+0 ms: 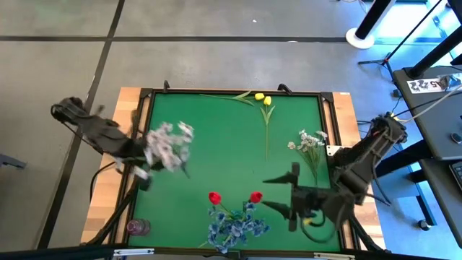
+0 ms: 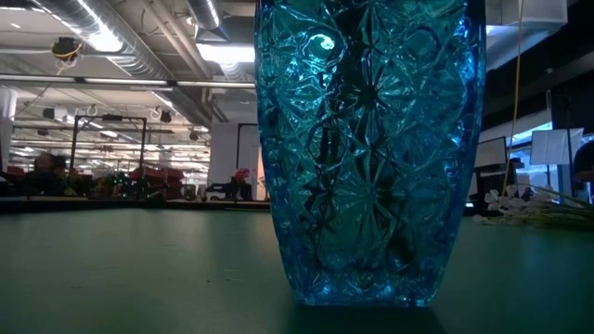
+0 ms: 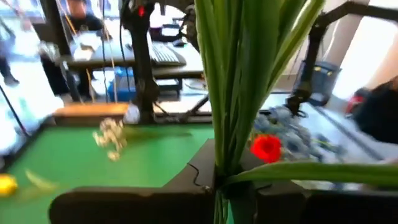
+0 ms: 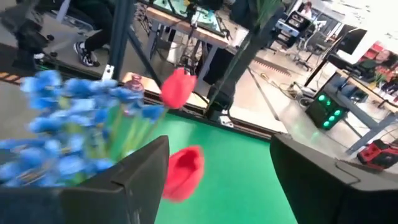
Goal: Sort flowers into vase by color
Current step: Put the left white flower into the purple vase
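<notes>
My left gripper (image 1: pixel 144 153) is over the table's left edge, shut on a white small-blossom spray (image 1: pixel 170 143). Its green stalks (image 3: pixel 236 74) fill the left wrist view. My right gripper (image 1: pixel 278 193) is open and empty at the near right, its fingers pointing toward the red tulips (image 1: pixel 214 196) and the bushy blue bunch (image 1: pixel 234 225). These seem to stand in the blue cut-glass vase (image 2: pixel 371 148) at the near edge. Two yellow tulips (image 1: pixel 263 100) lie by the far edge. Another white spray (image 1: pixel 310 141) lies at the right. My left gripper pinches the white spray's bundle of green stalks (image 3: pixel 225 163) between its two fingers (image 3: pixel 124 199). The stalks run on past the fingers, and one leaf (image 3: pixel 311 173) bends off sideways. The blossom end (image 1: pixel 173 141) shows over the green mat's left part.
A small pink jar (image 1: pixel 137 227) stands at the near left corner. A dark frame (image 1: pixel 238 92) rims the green mat (image 1: pixel 216 152), whose middle is bare. The right wrist view shows the blue bunch (image 4: pixel 68 118) and both red tulips (image 4: pixel 180 87) close ahead of the open fingers.
</notes>
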Controlling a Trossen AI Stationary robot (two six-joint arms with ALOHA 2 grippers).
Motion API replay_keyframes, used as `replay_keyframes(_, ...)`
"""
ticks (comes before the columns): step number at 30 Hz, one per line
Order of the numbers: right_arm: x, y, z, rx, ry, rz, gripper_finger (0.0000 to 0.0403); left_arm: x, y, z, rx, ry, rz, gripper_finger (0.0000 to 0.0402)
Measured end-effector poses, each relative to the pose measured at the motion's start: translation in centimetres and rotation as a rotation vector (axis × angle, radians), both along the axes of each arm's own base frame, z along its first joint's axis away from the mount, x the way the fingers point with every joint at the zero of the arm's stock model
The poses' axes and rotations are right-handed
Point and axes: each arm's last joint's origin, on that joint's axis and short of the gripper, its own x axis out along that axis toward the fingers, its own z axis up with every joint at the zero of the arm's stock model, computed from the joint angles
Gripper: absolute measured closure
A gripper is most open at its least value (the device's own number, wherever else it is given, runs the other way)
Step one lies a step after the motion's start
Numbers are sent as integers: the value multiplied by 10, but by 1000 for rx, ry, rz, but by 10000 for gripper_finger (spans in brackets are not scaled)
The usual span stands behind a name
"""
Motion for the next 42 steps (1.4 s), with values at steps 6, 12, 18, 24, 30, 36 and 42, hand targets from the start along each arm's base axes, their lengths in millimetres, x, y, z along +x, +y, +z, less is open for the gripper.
replay_keyframes(6, -18, 15, -19, 25, -22, -94, 123, -41, 7, -4, -129, 2, -72, 387)
replay_keyframes(12, -24, 18, -42, 178, -48, -182, 123, -56, -6, -30, -97, -14, -258, 387)
replay_keyframes(18, -20, 21, -58, 281, -102, -296, 123, -61, -32, -62, -85, -75, -520, 387)
replay_keyframes(24, -13, 27, -60, 325, -196, -381, 123, -65, -45, -95, -23, -83, -675, 388)
replay_keyframes(30, -10, 30, -57, 368, -242, -412, 123, -70, -49, -100, -188, 13, -854, 388)
replay_keyframes(36, -3, 29, -64, 342, -259, -464, 123, -71, -48, -102, -310, 128, -833, 388)
replay_keyframes(42, 7, 23, -68, 349, -245, -471, 123, -72, -49, -101, -311, 114, -824, 388)
